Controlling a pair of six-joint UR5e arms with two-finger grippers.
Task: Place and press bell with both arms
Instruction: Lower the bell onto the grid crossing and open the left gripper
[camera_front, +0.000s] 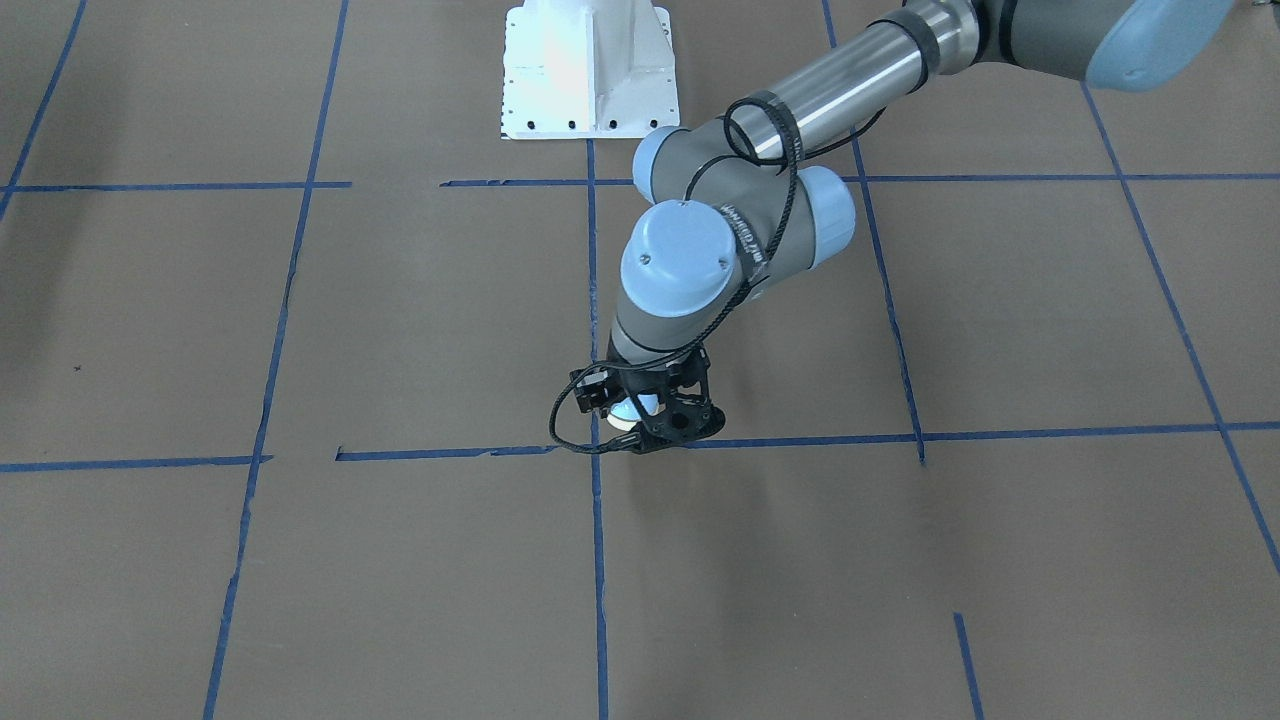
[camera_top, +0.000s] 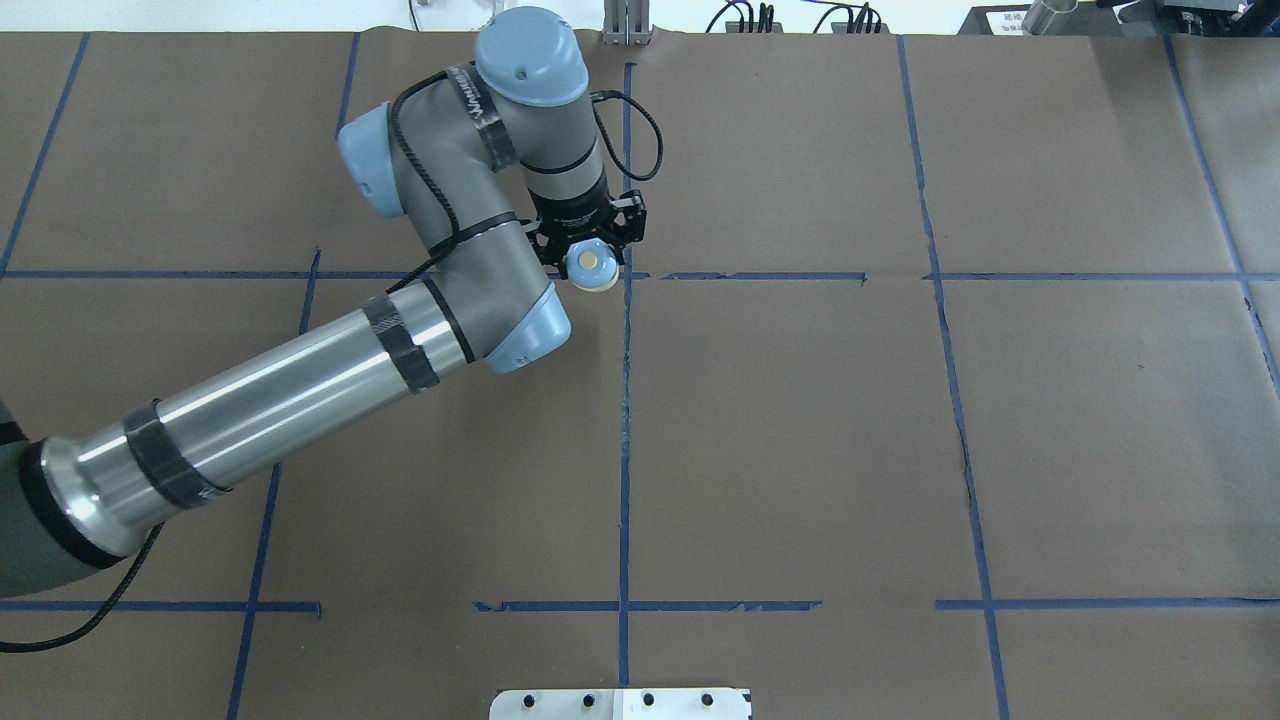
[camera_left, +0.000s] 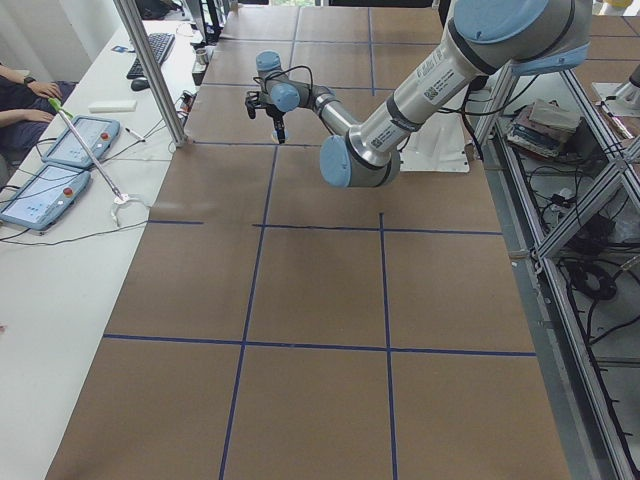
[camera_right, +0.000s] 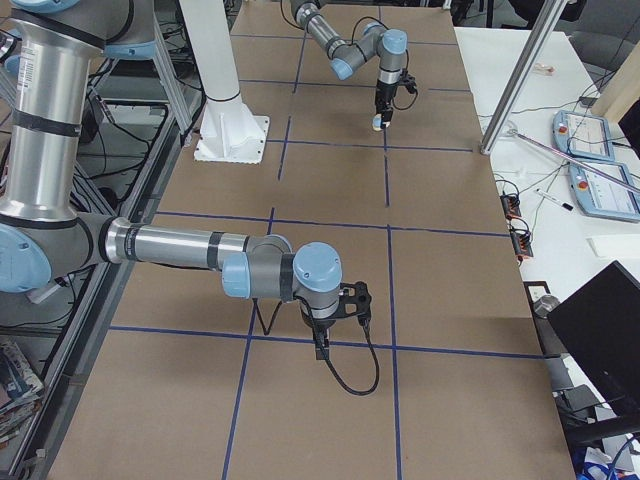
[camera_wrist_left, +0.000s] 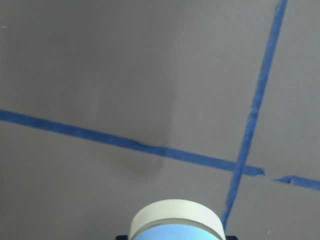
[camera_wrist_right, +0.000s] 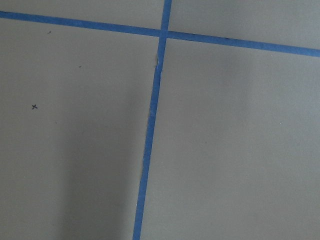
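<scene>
The light-blue bell (camera_top: 590, 265) with its cream button on top sits between the jaws of my left gripper (camera_top: 591, 250). The gripper is shut on it and holds it low over the brown table, beside a crossing of blue tape lines. The bell also shows in the front view (camera_front: 632, 408) under the left gripper (camera_front: 645, 415). In the left wrist view its cream base ring (camera_wrist_left: 176, 220) shows at the bottom centre. My right gripper (camera_right: 320, 345) shows only in the exterior right view, pointing down over the table. I cannot tell whether it is open or shut.
The white bolted pedestal (camera_front: 590, 70) stands at the table's robot side. Blue tape lines (camera_wrist_right: 152, 115) divide the brown paper cover into squares. An operators' bench with teach pendants (camera_left: 60, 150) and a metal post (camera_left: 150, 70) runs along the far side.
</scene>
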